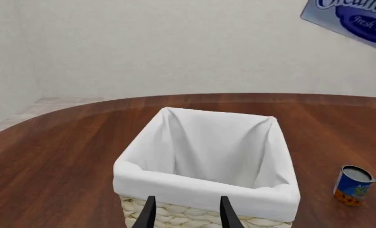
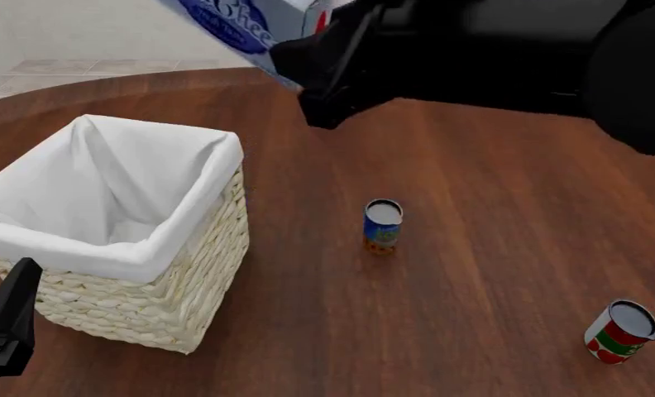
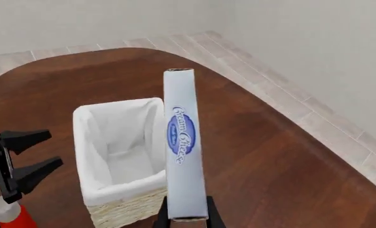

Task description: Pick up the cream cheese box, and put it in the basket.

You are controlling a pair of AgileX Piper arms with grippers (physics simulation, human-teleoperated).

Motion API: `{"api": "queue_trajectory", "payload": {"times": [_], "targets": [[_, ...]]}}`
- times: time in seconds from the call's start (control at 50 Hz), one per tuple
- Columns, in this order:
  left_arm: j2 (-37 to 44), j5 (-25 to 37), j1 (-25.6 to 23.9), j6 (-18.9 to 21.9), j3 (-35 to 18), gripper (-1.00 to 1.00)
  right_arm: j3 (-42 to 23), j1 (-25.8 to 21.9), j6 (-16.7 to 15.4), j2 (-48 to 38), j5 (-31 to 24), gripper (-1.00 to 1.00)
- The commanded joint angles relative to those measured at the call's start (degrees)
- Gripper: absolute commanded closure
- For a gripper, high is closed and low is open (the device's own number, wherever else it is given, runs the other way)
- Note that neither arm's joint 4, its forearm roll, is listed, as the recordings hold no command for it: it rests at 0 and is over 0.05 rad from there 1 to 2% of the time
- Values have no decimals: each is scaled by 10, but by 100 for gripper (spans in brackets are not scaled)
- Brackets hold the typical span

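The cream cheese box point(image 3: 183, 142), a flat white-grey carton with a blue oval logo, is held high in the air with my right gripper point(image 3: 186, 216) shut on its end. In the front view the cream cheese box point(image 2: 245, 25) hangs above and beyond the far right corner of the basket point(image 2: 79, 248), a pale wicker basket with a white liner and nothing visible inside. My left gripper point(image 1: 188, 216) stands open just in front of the basket's point(image 1: 201, 190) near wall, holding nothing. A corner of the box point(image 1: 359, 21) shows in the left wrist view.
A blue-and-yellow can point(image 2: 382, 226) stands upright on the brown table to the right of the basket. A red-and-green can point(image 2: 622, 332) stands near the front right. The right arm point(image 2: 504, 50) spans the top of the front view.
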State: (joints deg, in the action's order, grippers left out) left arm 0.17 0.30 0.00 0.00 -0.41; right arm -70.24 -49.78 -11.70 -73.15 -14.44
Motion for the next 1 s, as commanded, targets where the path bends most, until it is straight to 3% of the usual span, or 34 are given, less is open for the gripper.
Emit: {"api": "queue_trajectory", "payload": {"times": [0.02,0.12,0.28,0.32,0.58,0.66,0.72,0.8,0.82,0.88,0.94,0.96,1.0], "targets": [[0,0,0,0,0,-100,-93,-60,36,-35,-57,100],[0,0,0,0,0,-100,-129,-89,79,-77,-73,100],[0,0,0,0,0,-100,-150,-111,114,-120,-65,100],[0,0,0,0,0,-100,-154,-120,137,-126,-62,100],[0,0,0,0,0,-100,-204,-139,132,-162,-109,100],[0,0,0,0,0,-100,-240,-143,123,-175,-161,100],[0,0,0,0,0,-100,-289,-136,94,-200,-226,100],[0,0,0,0,0,-100,-370,-145,117,-235,-317,100],[0,0,0,0,0,-100,-370,-145,117,-235,-317,100],[0,0,0,0,0,-100,-479,-145,112,-279,-410,100],[0,0,0,0,0,-100,-619,-169,136,-329,-526,100],[0,0,0,0,0,-100,-634,-178,130,-336,-554,100],[0,0,0,0,0,-100,-599,-170,117,-324,-555,100]]}}
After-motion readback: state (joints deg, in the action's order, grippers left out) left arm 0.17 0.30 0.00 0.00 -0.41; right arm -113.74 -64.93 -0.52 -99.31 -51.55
